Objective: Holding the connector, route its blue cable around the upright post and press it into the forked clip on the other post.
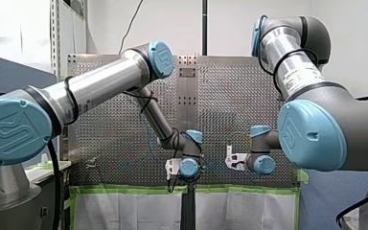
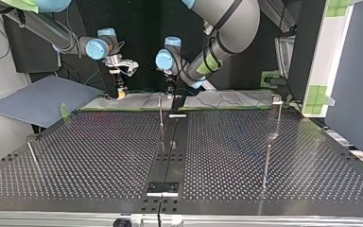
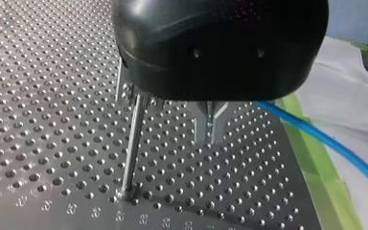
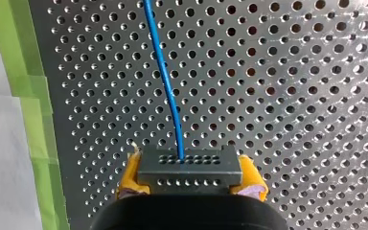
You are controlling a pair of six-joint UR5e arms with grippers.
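Note:
In the right wrist view my right gripper (image 4: 190, 178) is shut on a dark grey connector (image 4: 189, 163), with a yellow pad (image 4: 130, 175) on each side. The blue cable (image 4: 165, 81) runs from the connector straight ahead over the perforated plate. In the left wrist view my left gripper (image 3: 211, 136) has its metal fingers shut, tips well above the plate, beside a thin upright post (image 3: 133, 139). The blue cable (image 3: 326, 141) comes out from behind that gripper's body and trails off past the green tape; contact with the fingers is hidden. Both grippers hang at the far edge in the top view: right (image 2: 121, 92), left (image 2: 174, 97).
More posts stand on the perforated table (image 2: 99, 156): one at the middle (image 2: 161, 118), one with a small head at the far right (image 2: 278, 106), another nearer (image 2: 266, 165), and a leaning one at the left (image 2: 33, 156). Green tape (image 4: 28, 96) lines the plate's edge.

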